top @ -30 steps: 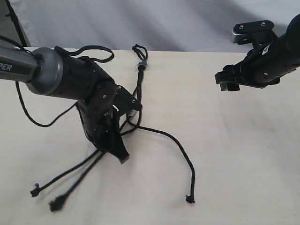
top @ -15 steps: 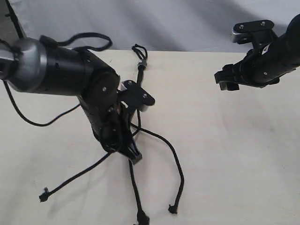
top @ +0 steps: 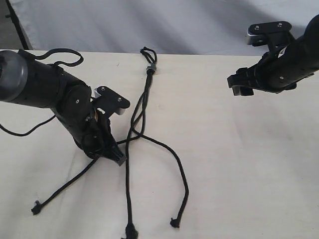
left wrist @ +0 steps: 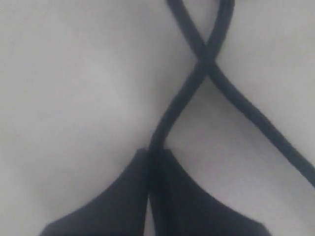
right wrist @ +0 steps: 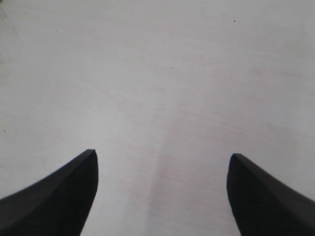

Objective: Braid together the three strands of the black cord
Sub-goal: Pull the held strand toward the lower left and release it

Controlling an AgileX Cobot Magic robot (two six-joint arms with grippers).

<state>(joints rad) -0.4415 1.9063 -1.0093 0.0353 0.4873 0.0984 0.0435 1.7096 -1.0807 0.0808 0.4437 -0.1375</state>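
The black cord lies on the pale table [top: 239, 164], joined at a small grey clamp [top: 151, 68] with a tiny loop [top: 147, 52] at the far middle. Its three strands run toward the near edge: the left strand [top: 65, 185], the middle strand [top: 126, 194] and the right strand [top: 179, 167]. My left gripper [top: 118, 160] is low on the table, shut on the left strand [left wrist: 170, 110], which crosses another strand [left wrist: 246, 105] just beyond the jaws. My right gripper [top: 239, 85] hangs open above the far right of the table, its fingertips [right wrist: 87, 162] over bare surface.
The left arm's thicker black cables [top: 27, 130] loop over the table at the left. A grey backdrop [top: 189, 25] rises behind the far table edge. The strands' frayed end knots [top: 174, 222] lie near the front edge.
My left gripper swung right, then back left, holding its strand. One strand's end moved from the lower left to the bottom middle. The right arm stayed still.
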